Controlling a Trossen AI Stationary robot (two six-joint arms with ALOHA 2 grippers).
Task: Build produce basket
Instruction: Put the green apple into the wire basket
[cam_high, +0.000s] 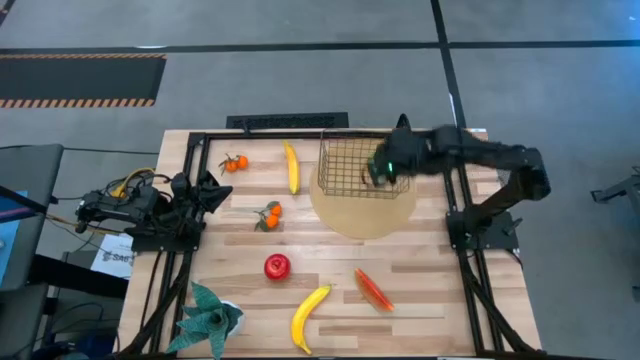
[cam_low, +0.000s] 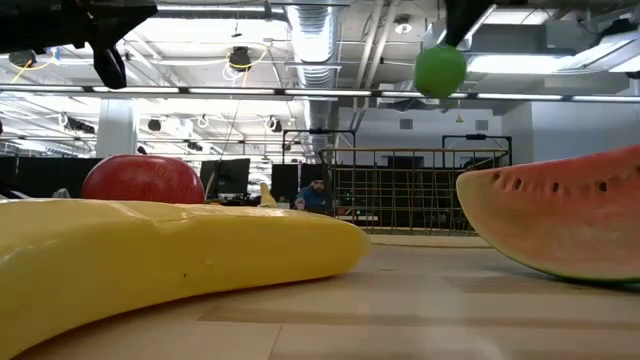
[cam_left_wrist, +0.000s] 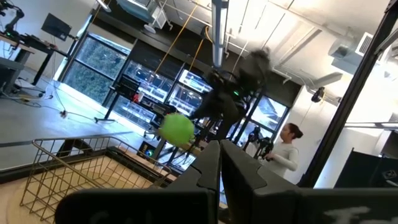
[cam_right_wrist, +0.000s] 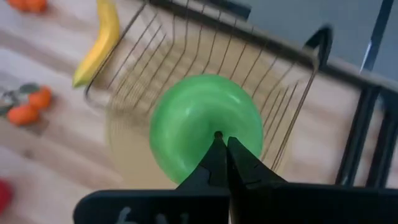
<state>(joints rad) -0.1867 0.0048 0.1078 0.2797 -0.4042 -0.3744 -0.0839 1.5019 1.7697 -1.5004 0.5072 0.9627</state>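
- A banana and a watermelon slice are seen nearest in the low view.
- The basket is set on the round mat.
- The green apple is pinched at its stem by the right gripper, above the basket.
- The left gripper is kept closed, empty, at the table's left.

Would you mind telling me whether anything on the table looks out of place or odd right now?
Nothing looks spilled or damaged. The basket sits upright on the round mat, though it overhangs the mat's far edge. The right pincer holds the green apple above it.
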